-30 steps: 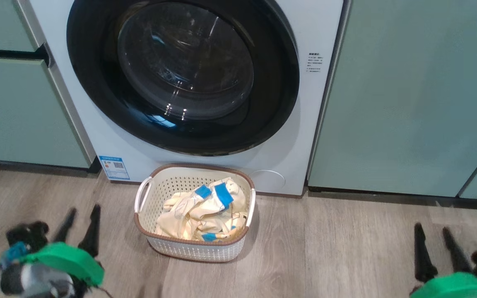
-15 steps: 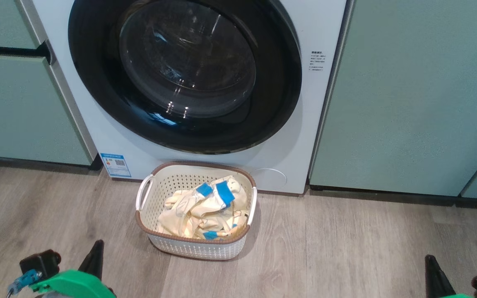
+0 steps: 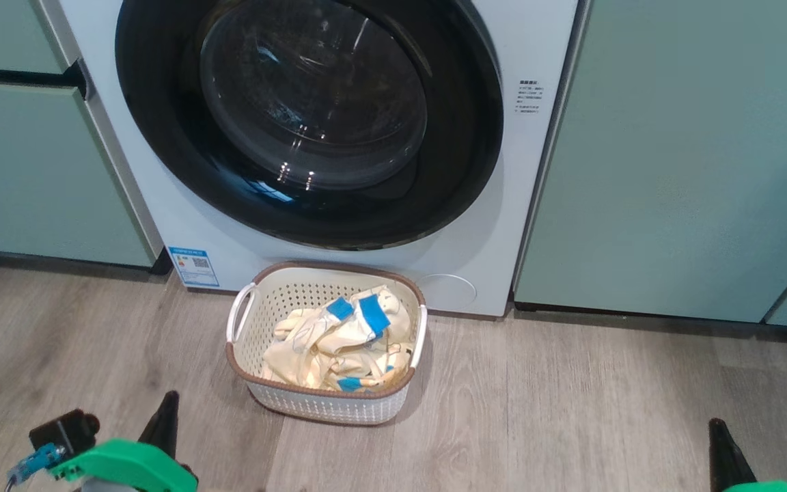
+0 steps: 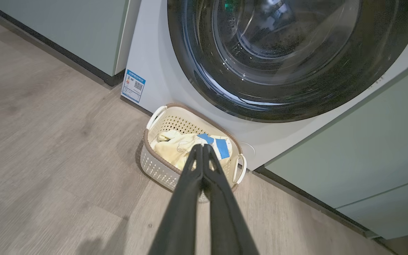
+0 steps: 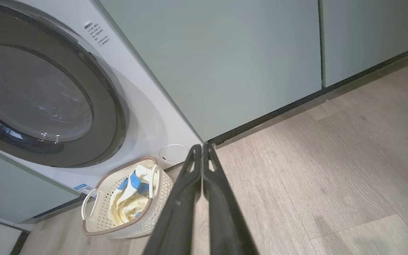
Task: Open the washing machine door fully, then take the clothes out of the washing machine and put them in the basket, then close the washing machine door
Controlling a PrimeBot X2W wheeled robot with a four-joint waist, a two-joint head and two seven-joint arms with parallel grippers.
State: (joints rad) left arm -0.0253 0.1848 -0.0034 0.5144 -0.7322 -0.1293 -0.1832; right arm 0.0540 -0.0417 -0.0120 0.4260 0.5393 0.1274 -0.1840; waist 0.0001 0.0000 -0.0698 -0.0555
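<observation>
Clothes (image 3: 339, 345) are lying heaped in the basket (image 3: 325, 408), which is sitting on the floor at six o'clock from the door (image 3: 311, 116), just before the machine (image 3: 482, 253). I am holding my left gripper (image 4: 202, 148) low at seven o'clock and my right gripper (image 5: 202, 147) at five, both clenched on nothing. The door is looking flush, yet I am judging it may not be fully caught and could be swinging out over the basket. Rolling forward carelessly, I would be risking knocking the basket over and spilling the clothes.
</observation>
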